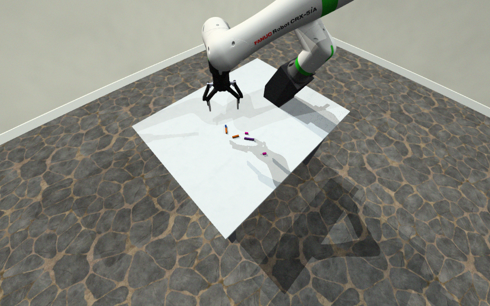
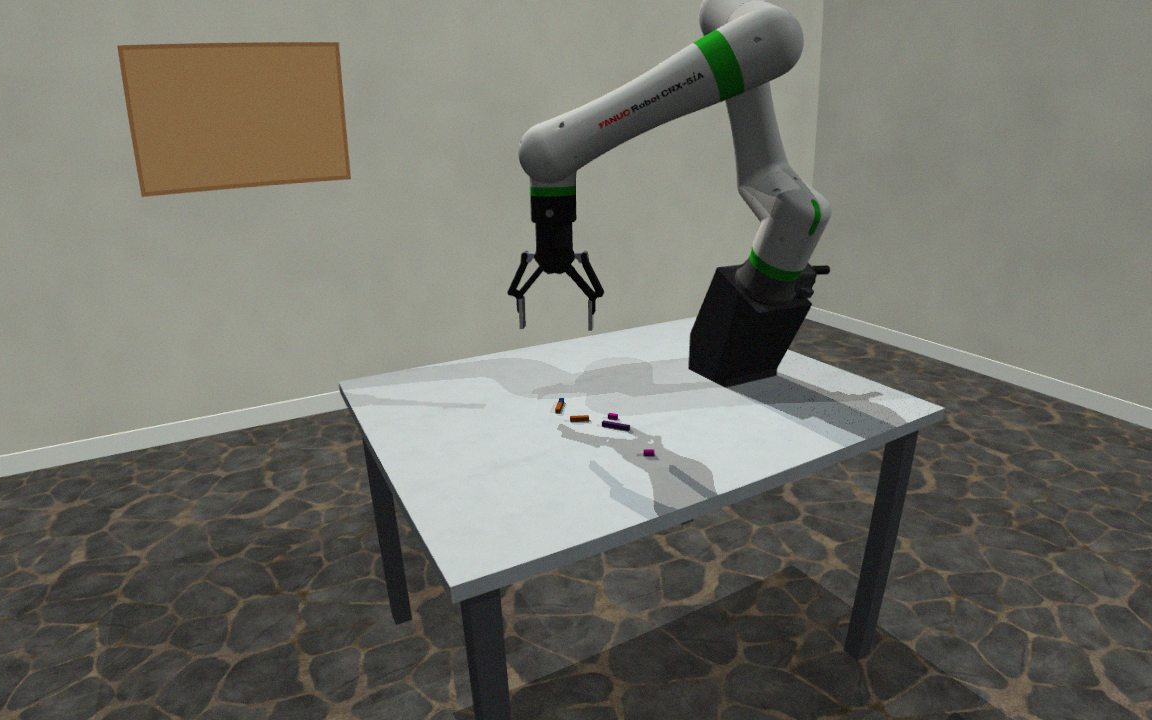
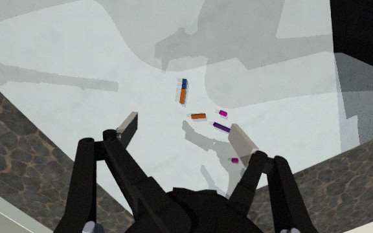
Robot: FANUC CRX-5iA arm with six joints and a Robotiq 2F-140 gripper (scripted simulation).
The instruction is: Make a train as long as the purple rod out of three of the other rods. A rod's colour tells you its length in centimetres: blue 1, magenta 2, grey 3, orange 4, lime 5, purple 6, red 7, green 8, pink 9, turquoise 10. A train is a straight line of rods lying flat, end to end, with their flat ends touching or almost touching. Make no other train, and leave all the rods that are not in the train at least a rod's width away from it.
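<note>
From where I stand, the near corner of the white table (image 2: 508, 546) juts toward me, and a broad bare stretch of worktop runs back from it before any rod appears. The rods are all gathered around the middle of the top, well in from every edge.

Nearest lies a short magenta rod (image 2: 649, 453), alone, toward the right edge. Behind it is the purple rod (image 2: 615, 426), slim and dark, lying flat. Just behind that sits a second magenta rod (image 2: 613, 416), close by but not touching. To the left of the purple one, apart from it, lies a loose orange rod (image 2: 578, 418).

Farther back still is a short straight line: another orange rod (image 3: 182, 96) with two small blue rods (image 3: 184, 83) end to end beyond it. From the room side they are tiny, so I judge the two blues from the wrist view, and whether the ends quite touch I cannot tell. This line points toward the far edge and stands clear of the loose orange rod.

The claw (image 2: 555, 313) hangs high over the far left part of the table, spread fully wide and carrying nothing. Its shadow falls just in front of the purple rod and reaches the nearest magenta rod. The arm's black base (image 2: 723, 358) stands at the far right corner, well apart from the rods.
</note>
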